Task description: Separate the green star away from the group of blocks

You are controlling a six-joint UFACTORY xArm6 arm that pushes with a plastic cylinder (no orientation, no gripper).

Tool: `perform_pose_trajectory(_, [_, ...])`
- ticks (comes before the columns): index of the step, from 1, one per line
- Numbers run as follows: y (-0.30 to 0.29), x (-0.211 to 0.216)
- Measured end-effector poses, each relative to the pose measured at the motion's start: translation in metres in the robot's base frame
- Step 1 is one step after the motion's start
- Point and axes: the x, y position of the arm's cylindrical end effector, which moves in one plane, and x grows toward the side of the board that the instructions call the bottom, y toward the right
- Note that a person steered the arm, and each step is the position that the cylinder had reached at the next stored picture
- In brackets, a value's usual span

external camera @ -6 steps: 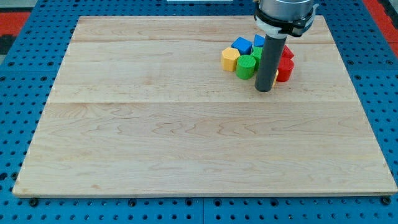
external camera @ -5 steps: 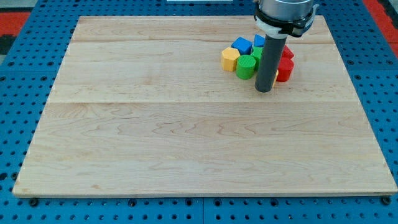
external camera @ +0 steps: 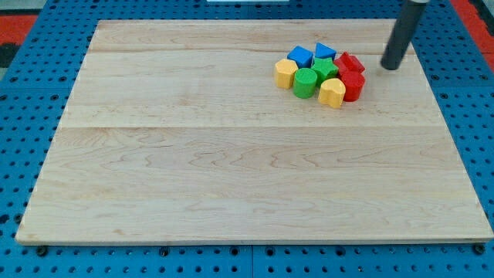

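Observation:
The blocks sit in one tight cluster at the board's upper right. The green star (external camera: pixel 326 69) is in the cluster's middle, touching a green round block (external camera: pixel 305 82) at its lower left, a yellow block (external camera: pixel 333 92) below, a blue triangle (external camera: pixel 325 52) above and red blocks (external camera: pixel 353 83) at its right. A blue block (external camera: pixel 300 55) and a yellow hexagon (external camera: pixel 285 73) sit at the cluster's left. My tip (external camera: pixel 391 66) is right of the cluster, apart from the red blocks.
The wooden board (external camera: pixel 231 170) lies on a blue perforated table (external camera: pixel 23 116). The board's right edge is close to my tip.
My rod has moved from just below the cluster, where it hid the yellow block and green star, up and to the right of the cluster. The blocks have not moved.

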Motion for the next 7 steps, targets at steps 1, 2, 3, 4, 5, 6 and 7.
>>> perform_pose_trajectory(1, [-0.0291, 0.0068])
perform_pose_trajectory(2, [-0.0269, 0.0069])
perform_pose_trajectory(3, [-0.0269, 0.0069])
perform_pose_trajectory(4, [-0.027, 0.0016])
perform_pose_trajectory(5, [-0.027, 0.0007])
perform_pose_trajectory(6, [-0.027, 0.0007])
perform_pose_trajectory(7, [-0.0339, 0.0007])
